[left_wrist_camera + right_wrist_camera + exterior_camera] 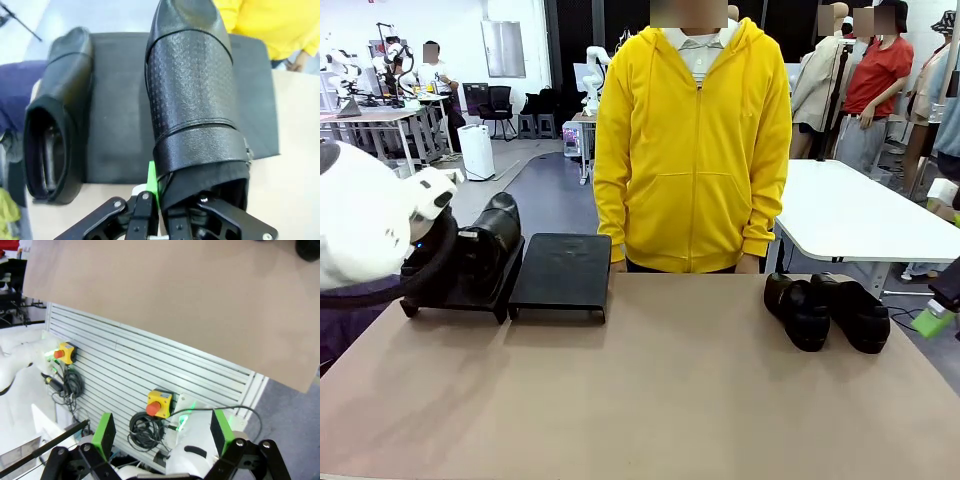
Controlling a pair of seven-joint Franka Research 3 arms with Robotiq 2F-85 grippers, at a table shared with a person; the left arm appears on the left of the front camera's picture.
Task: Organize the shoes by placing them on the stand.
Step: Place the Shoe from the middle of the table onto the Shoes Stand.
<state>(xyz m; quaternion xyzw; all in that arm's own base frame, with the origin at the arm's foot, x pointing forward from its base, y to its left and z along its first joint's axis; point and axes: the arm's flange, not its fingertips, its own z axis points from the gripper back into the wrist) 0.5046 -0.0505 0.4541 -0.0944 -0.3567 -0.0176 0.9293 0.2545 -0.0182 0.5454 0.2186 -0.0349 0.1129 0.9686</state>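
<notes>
While the front cam has the L claw's jaws hidden behind the white arm, L wrist cam settles it: left gripper [161, 200] is clamped on the heel end of the held shoe [192, 110]. One green pad [152, 181] sits against the shoe's side, other finger hidden behind the shoe.

Held shoe's toe points away from the claw, twd the person [692, 150] in yellow hoodie. It's over the stand [560, 270]. Touching it or just above, can't tell.

Look: black, slight gloss, pebbled texture on the vamp, smooth band across the instep, smooth rounded toe.

Second shoe [57, 125] lies just beside it on the stand, same heading, heel end past the near edge, opening facing the cam.

Front cam adds layout: the stand is 2 flat black platforms side by side, far-left of table [640, 400], close to the person. Shoe 3 [798, 310] and shoe 4 [855, 312] sit side by side on the table at right, well apart from the stand.

R wrist cam: right gripper [162, 432] has jaws wide apart, nothing between the pads. It's off the table's side, looking at a slatted panel [150, 370] w/ 2 yellow boxes w/ red buttons.
</notes>
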